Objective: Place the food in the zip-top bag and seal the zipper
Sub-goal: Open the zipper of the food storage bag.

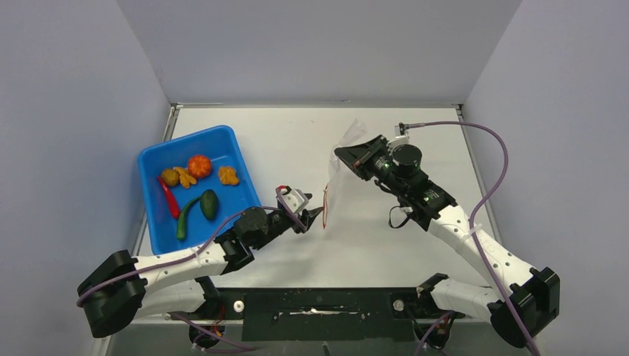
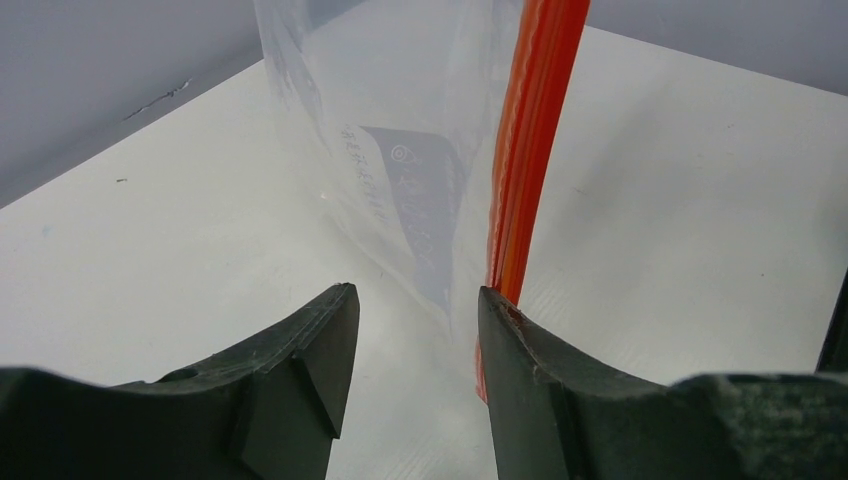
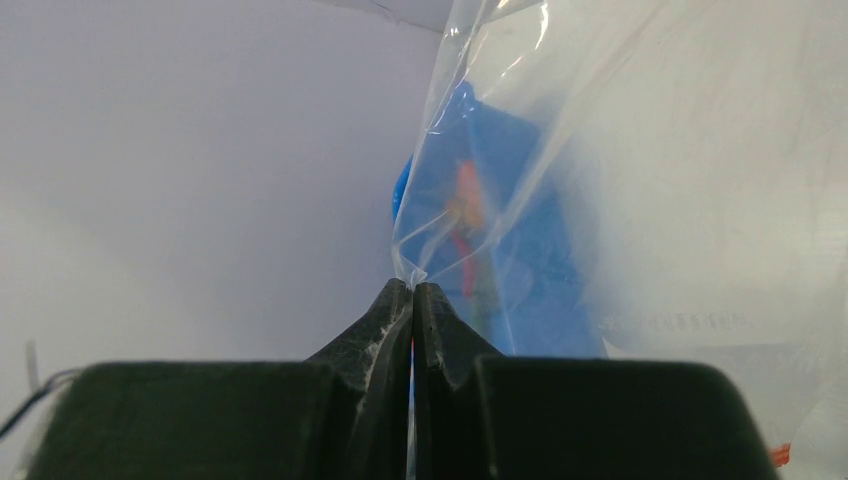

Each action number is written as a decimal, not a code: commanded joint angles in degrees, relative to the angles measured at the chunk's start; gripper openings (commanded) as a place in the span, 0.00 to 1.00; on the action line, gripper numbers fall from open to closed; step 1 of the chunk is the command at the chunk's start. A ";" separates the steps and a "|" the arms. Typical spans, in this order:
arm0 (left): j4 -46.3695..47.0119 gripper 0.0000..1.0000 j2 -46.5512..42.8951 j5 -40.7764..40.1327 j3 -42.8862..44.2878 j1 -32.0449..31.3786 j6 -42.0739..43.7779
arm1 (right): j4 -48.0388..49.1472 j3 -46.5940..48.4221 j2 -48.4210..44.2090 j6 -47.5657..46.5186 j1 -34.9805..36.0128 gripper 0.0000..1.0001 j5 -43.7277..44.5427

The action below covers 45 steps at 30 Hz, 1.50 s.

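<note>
Right claw (image 3: pixel 412 292) clamps the limp, slippery zip-top bag (image 3: pixel 650 200); left claw (image 2: pixel 415 310) stands part-open; we judge the stiffer zipper (image 2: pixel 530 150) just ahead the surer hold

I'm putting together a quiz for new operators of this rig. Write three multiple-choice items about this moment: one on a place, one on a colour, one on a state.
1. Where is the food?
A. in the blue tray
B. on the bare table
C. between the arm bases

2. What colour is the zipper on the zip-top bag?
A. blue
B. red-orange
C. green

3. The right end effector is:
A. wide open
B. shut on the zip-top bag
C. out of view

Answers:
1 A: every piece lies inside the tray in the top view.
2 B: the left wrist view shows the strip as red-orange.
3 B: its jaws are pressed together on the clear film.
</note>
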 commanded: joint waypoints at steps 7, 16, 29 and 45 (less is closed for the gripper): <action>8.52 0.47 1.26 -0.03 0.46 -0.31 -2.91 | 2.61 2.79 0.21 -0.14 0.59 0.00 0.30; 8.00 0.49 0.10 6.26 -1.65 -0.30 -4.03 | 3.45 1.47 0.25 0.19 0.59 0.00 0.52; 6.76 0.39 2.65 3.39 1.19 -0.30 -3.51 | 3.42 2.16 0.59 -0.47 0.62 0.00 0.17; 10.12 0.35 2.73 -1.97 -0.21 -0.30 -2.84 | 5.34 0.68 1.58 0.51 0.62 0.00 -0.29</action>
